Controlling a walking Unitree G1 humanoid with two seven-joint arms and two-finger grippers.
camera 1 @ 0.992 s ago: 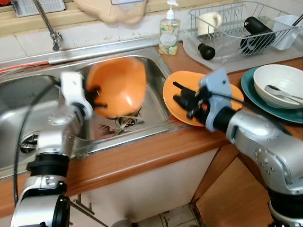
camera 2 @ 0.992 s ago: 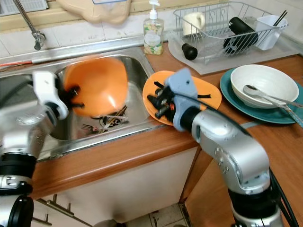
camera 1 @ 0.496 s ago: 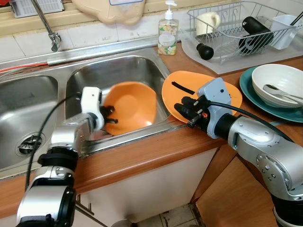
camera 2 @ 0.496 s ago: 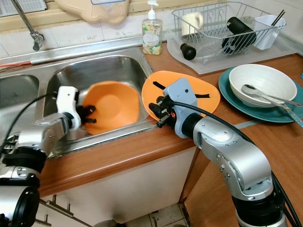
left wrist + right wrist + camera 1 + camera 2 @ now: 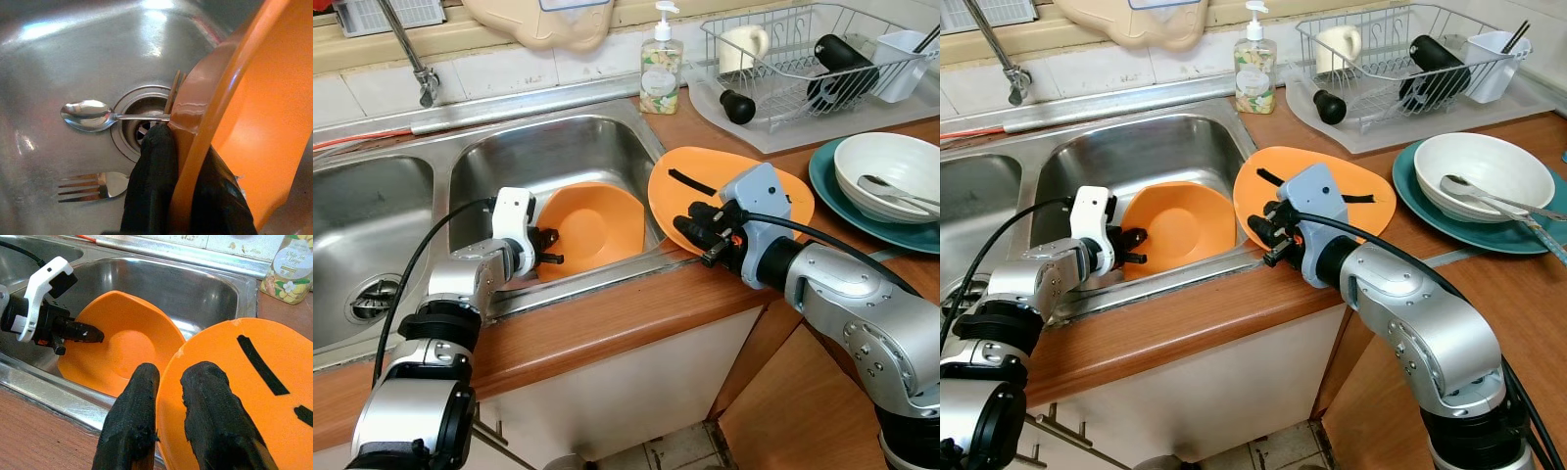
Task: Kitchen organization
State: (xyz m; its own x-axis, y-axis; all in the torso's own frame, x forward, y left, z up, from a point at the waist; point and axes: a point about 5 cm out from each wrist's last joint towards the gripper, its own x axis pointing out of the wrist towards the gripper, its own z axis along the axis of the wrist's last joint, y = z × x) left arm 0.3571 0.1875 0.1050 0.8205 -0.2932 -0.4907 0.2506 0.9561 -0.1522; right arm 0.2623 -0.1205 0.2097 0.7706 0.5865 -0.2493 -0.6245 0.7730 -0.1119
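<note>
An orange bowl (image 5: 592,225) lies tilted in the right sink basin (image 5: 558,147), and my left gripper (image 5: 546,250) is shut on its near rim. In the left wrist view one black finger (image 5: 151,186) presses the bowl (image 5: 264,122) from outside. Beneath it lie a spoon (image 5: 88,115) and a fork (image 5: 93,186) by the drain. An orange plate (image 5: 754,186) with black marks sits on the counter at the sink's edge. My right gripper (image 5: 695,230) hovers over its near left part, both fingertips above the plate (image 5: 254,396).
A soap bottle (image 5: 662,64) stands behind the sink. A wire dish rack (image 5: 813,59) with a mug and dark items is at the back right. A white bowl (image 5: 891,171) with a spoon sits on a teal plate (image 5: 827,186) at the right. The faucet (image 5: 416,59) rises at the back left.
My left gripper has brought the orange bowl down from above the sink into the right basin. My right gripper has stayed above the plate, shifting only slightly.
</note>
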